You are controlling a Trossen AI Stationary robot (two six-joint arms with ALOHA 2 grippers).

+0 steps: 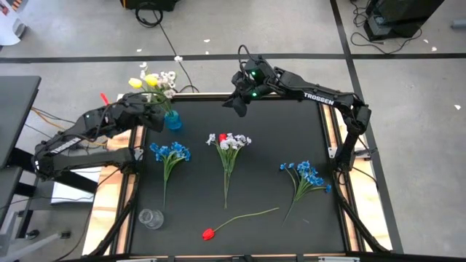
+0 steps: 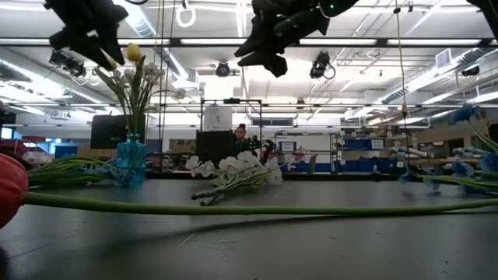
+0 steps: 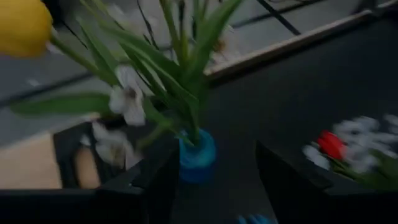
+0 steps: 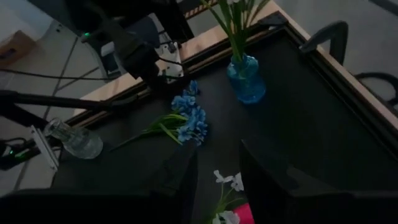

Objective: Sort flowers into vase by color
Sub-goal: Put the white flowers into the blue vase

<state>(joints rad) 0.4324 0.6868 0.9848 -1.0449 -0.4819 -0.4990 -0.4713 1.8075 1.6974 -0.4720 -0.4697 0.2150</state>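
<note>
From above, the blue vase (image 1: 172, 120) stands at the table's back left with two yellow tulips (image 1: 136, 83) and white blossoms (image 1: 167, 76) in it. The left gripper (image 1: 149, 116) sits just beside that vase, fingers spread and empty. The right gripper (image 1: 238, 104) hangs over the back middle of the table; its fingers are parted. Lying flat are a blue spray (image 1: 170, 153), a white bunch with a red bloom in it (image 1: 228, 142), another blue spray (image 1: 304, 175) and a red tulip (image 1: 210, 233); a clear glass vase (image 1: 151, 218) waits at the front left.

At table height, the red tulip's long stem (image 2: 257, 208) runs flat and nearly straight across the mat, so it looks light and fairly stiff, likely springy; the low-lying stem leaves little room under it for a finger.

The left wrist view shows parted fingers (image 3: 155, 186) either side of the blue vase, nothing between them.

The right wrist view looks down on the left-hand blue spray and the glass vase.

Judged from this, each flower is best pinched mid-stem, never by the soft, crushable head
</note>
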